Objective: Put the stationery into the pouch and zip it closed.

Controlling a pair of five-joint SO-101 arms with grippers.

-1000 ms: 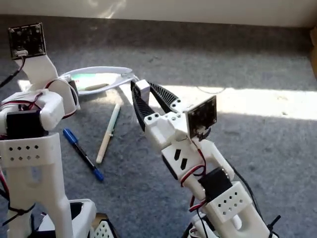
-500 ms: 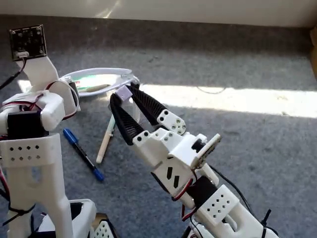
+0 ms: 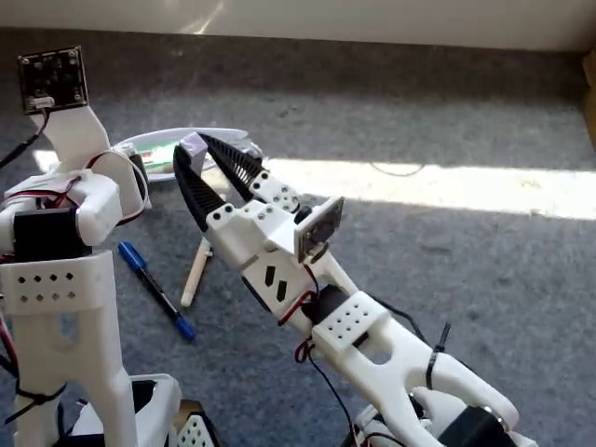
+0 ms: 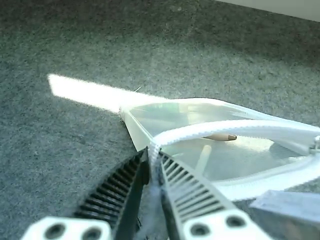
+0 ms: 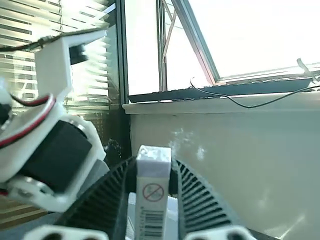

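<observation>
1. Grey carpet [image 3: 447,102] underfoot, crossed by a bright band of sunlight [image 3: 484,191].
2. Pale wall [image 3: 372,20] along the far edge.
3. Bright window [image 5: 250,35] above a white sill [image 5: 165,107].
4. Slatted blinds [image 5: 25,25] beside it.

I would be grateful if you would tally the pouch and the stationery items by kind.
Pouch: 1
Eraser: 1
Blue pen: 1
Pale pen or pencil on the carpet: 1
Wooden pencil inside the pouch: 1
Total: 5
</observation>
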